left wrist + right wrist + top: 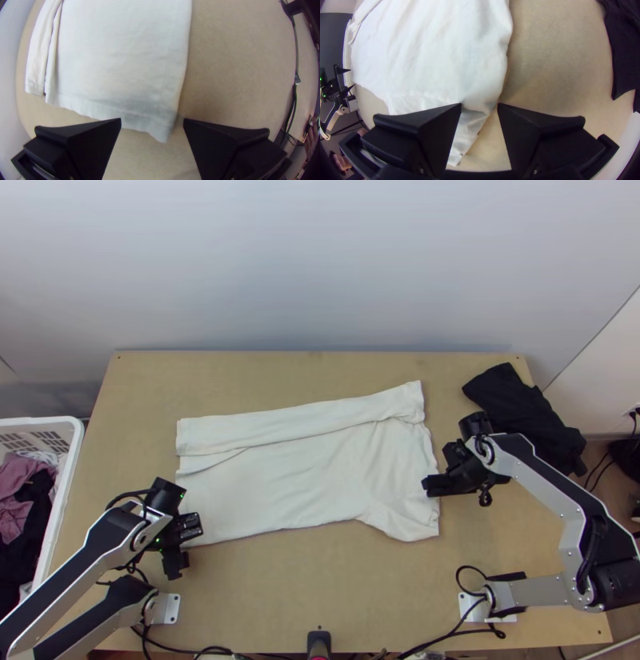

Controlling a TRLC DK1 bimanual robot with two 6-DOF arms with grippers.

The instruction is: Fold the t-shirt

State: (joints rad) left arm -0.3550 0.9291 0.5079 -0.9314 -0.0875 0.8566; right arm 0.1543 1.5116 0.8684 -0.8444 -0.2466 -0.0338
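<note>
The left pincer and right pincer are both open, at opposite ends of the white t-shirt lying between them, probably so they can grab its unfolded side together.

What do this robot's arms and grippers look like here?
The left arm and right arm have silver-grey links, black joints and loose black cables. The left gripper and right gripper each have two wide, flat black fingers. Small green lights dot the left wrist.
</note>
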